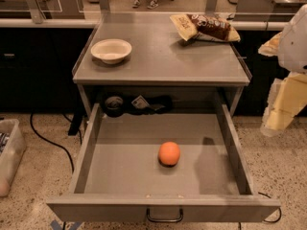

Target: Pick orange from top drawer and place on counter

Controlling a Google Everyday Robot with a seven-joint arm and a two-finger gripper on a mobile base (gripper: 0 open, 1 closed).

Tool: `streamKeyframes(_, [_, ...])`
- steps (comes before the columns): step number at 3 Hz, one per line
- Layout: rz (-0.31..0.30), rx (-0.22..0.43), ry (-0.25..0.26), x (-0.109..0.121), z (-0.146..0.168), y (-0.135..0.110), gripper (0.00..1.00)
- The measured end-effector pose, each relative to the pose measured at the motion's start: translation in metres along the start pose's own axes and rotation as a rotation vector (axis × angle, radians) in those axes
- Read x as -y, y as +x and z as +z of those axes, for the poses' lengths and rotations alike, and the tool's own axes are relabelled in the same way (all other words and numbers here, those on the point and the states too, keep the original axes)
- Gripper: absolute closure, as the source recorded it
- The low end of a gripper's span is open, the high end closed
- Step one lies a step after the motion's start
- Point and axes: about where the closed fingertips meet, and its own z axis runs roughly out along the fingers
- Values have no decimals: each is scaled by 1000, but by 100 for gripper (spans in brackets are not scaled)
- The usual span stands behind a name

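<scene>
Plainly we are at the start: nearest us, at six o'clock, the top drawer (120, 169) stands open with the orange (169, 153) lying untouched on its floor, just right of centre. At three o'clock the gripper (280, 111) hangs outside the drawer's right wall, and it is wide open; at twelve the counter (163, 59) awaits the fruit, so grasp, lift and placing remain.

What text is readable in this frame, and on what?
No legible text.
Chip bag on the counter: print too blurred to read.
Small tag under the counter, behind the top drawer: too blurred.
Gripper, at the right edge beside the drawer: no marking visible.
</scene>
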Motion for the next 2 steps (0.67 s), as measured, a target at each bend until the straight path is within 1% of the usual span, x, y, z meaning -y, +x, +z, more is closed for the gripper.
streamKeyframes(1, [0,2,2,0,0,0,0])
streamKeyframes(2, [-16,49,-23,-3,20,1,0])
